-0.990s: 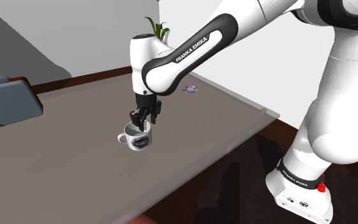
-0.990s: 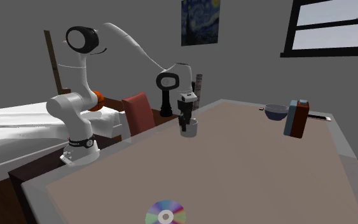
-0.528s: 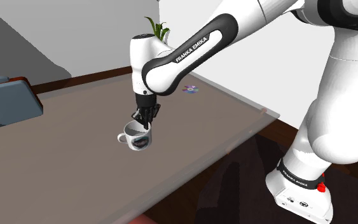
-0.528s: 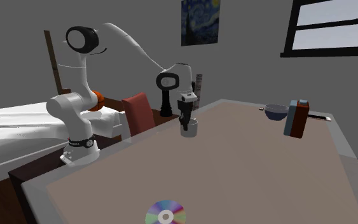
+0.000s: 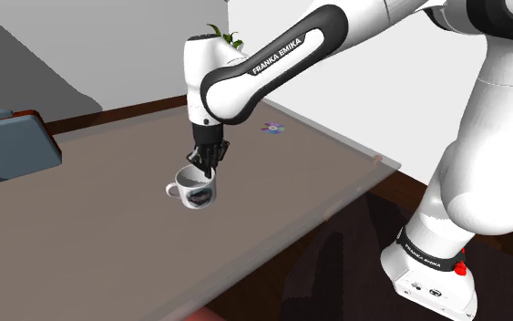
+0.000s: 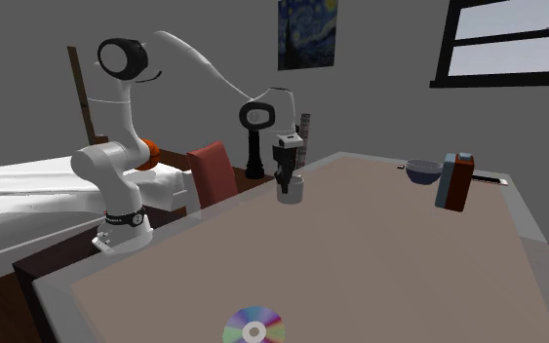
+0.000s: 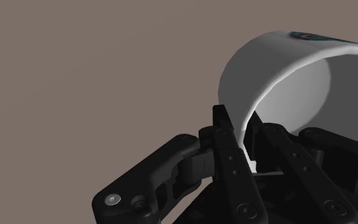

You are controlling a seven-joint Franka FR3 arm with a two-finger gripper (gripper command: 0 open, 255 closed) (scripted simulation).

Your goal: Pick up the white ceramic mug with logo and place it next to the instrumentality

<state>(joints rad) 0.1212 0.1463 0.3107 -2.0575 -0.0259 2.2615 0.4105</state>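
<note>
1. As you look along the gripper [image 7: 244, 127], you see its two black fingers pinching the wall of the white mug [image 7: 279, 70], one outside the rim and one inside.
2. Just under the mug lies the brown table [image 5: 108, 246]. You cannot tell whether the mug's base touches it. The mug's side carries a dark logo.
3. Well apart from the mug, a shiny disc [image 5: 273, 128] lies flat on the table.
4. Also far from the mug, on its handle side, a blue box [image 5: 13, 146] stands upright, with a dark bowl [image 6: 422, 171] just beside it.
</note>
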